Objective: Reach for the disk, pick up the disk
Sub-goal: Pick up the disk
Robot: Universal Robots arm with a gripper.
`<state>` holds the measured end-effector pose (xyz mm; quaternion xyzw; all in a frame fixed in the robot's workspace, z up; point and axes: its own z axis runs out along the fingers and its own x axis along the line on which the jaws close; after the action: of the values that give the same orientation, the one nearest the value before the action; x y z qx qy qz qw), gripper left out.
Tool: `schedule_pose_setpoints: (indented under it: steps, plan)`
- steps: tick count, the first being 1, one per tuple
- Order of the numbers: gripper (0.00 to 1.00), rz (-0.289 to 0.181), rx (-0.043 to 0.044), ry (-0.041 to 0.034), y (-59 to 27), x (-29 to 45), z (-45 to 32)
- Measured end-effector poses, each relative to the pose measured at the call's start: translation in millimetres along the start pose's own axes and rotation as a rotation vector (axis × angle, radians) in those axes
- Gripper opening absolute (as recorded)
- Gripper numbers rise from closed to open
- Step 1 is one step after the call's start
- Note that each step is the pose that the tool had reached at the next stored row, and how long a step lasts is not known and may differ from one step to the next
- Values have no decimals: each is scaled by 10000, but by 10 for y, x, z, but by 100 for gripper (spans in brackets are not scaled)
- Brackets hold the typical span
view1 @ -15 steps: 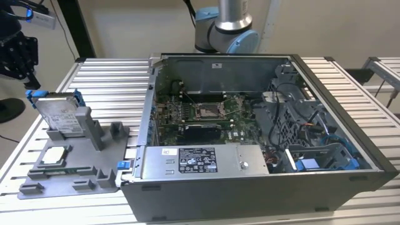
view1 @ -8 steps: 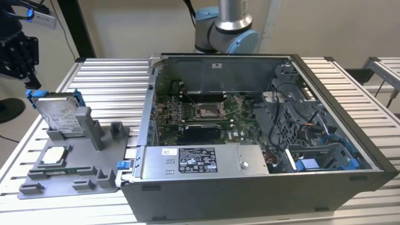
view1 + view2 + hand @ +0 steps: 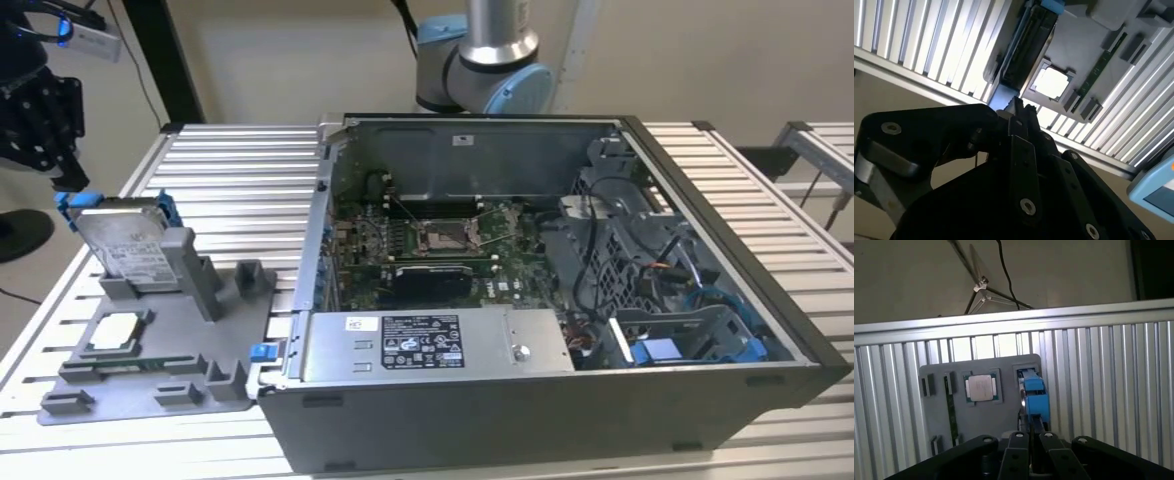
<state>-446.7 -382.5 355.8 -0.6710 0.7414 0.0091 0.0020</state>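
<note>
My tool [image 3: 67,178] hangs at the upper left of the exterior view, its tips drawn narrow, just over the blue bracket end of the disk [image 3: 123,245]; I cannot tell whether they touch. The disk stands upright in the grey holder [image 3: 200,350] on the tabletop [image 3: 227,180].

black gripper [image 3: 64,178]; just beneath it, the silver disk [image 3: 123,245] with white label and blue frame, a matte grey tray [image 3: 174,350], and a ribbed, pale silver table [image 3: 227,190].
</note>
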Motion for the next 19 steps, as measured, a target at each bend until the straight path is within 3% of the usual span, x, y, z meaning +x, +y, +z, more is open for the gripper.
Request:
schedule_pose_setpoints:
  steps: [14, 19]
  plan:
    - [100, -45, -1, 2, 0, 0, 0]
    - [100, -175, 1, 28, 0, 0, 39]
